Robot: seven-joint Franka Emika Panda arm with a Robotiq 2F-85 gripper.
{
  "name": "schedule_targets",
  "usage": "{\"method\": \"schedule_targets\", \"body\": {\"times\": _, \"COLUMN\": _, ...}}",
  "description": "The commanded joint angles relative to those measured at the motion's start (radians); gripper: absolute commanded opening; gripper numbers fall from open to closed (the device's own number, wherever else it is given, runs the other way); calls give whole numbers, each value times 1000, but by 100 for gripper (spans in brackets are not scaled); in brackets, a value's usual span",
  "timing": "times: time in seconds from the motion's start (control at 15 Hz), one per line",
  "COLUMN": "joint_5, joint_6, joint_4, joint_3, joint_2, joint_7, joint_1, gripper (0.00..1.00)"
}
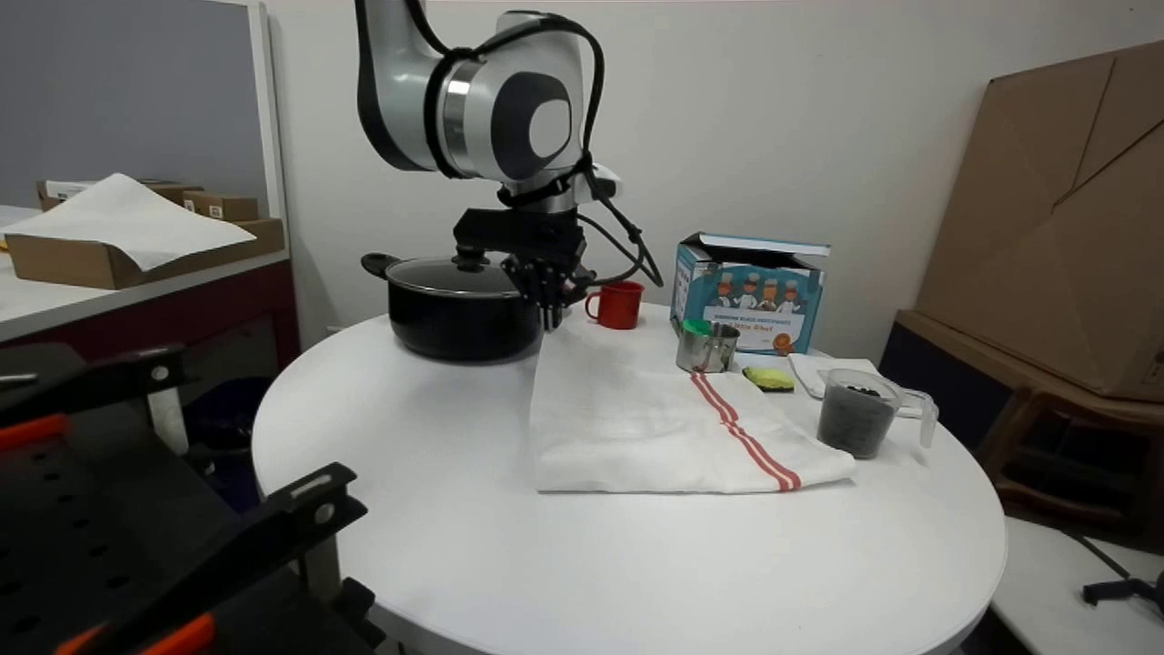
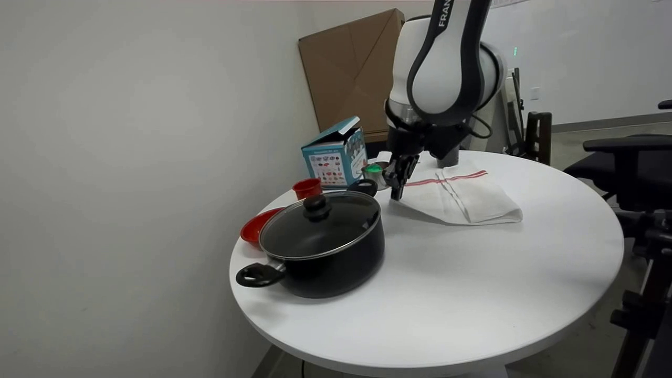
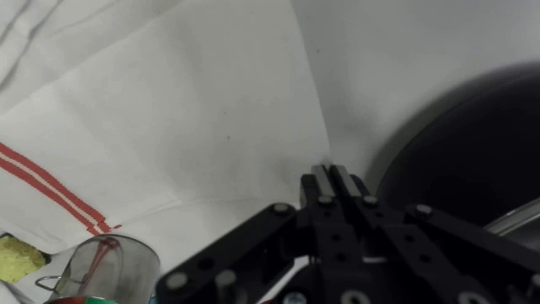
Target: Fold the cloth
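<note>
The white cloth [image 1: 627,437] with narrow red stripes lies on the round table, with a layer folded over; it also shows in an exterior view [image 2: 483,199] and the wrist view [image 3: 190,105]. Its folds show in an exterior view near the table's middle. My gripper [image 3: 330,169] points down at the cloth's corner beside the black pot. Its fingers are nearly together with a bit of the cloth's edge pinched between the tips. The gripper also shows in both exterior views [image 1: 551,318] [image 2: 397,193], low at the cloth's edge.
A black lidded pot [image 1: 464,318] stands close beside the gripper. A red mug [image 1: 620,307], blue box [image 1: 750,300], metal cup [image 1: 705,350], sponge [image 1: 768,378] and measuring cup [image 1: 855,423] stand around the cloth. A red bowl [image 2: 257,227] sits behind the pot.
</note>
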Motion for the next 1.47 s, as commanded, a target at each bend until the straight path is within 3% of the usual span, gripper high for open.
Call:
{"method": "schedule_targets", "body": {"times": 0.0, "joint_5": 43, "joint_6": -75, "joint_4": -104, "joint_3": 78, "joint_2": -106, "joint_7": -44, "joint_1": -101, "gripper": 8}}
{"method": "schedule_targets", "body": {"times": 0.47, "joint_5": 127, "joint_6": -87, "joint_4": -272, "joint_3": 207, "joint_2": -262, "joint_7": -112, "joint_1": -284, "gripper": 8}}
{"method": "schedule_targets", "body": {"times": 0.87, "joint_5": 238, "joint_6": -90, "joint_4": -361, "joint_3": 377, "joint_2": -372, "joint_7": -207, "joint_1": -500, "gripper": 8}}
{"method": "schedule_targets", "body": {"times": 1.07, "joint_5": 239, "joint_6": -99, "joint_4": -392, "joint_3": 462, "joint_2": -398, "joint_7": -214, "joint_1": -641, "gripper": 8}}
{"method": "schedule_targets", "body": {"times": 1.4, "joint_5": 222, "joint_6": -129, "joint_4": -430, "joint_3": 485, "joint_2": -413, "joint_7": -207, "joint_1": -781, "gripper": 8}}
